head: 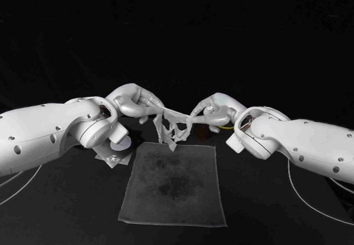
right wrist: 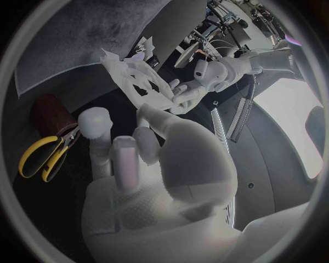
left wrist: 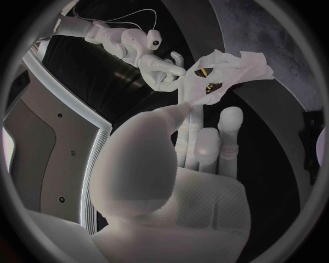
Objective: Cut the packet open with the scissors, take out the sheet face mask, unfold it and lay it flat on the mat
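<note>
Two hands: left hand [head: 136,104] and right hand [head: 212,110] each pinch one upper end of the mask [head: 179,132].
Mask: hangs crumpled above the far edge of the mat [head: 174,200].
Handling: likely light, limp, damp, tear-prone; hold the outer edges, clear of the cut-outs.

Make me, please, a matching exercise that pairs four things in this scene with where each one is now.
Things:
1. white sheet face mask
2. grey rectangular cloth mat
3. yellow-handled scissors
4. dark flat packet

Places:
A. by the mat's far left corner, under the left arm
B. spread flat on the black table
C. hanging in the air, held by the left hand and right hand
D. in the brown cup close to the right hand

Pairs: 1-C, 2-B, 3-D, 4-A.
</note>
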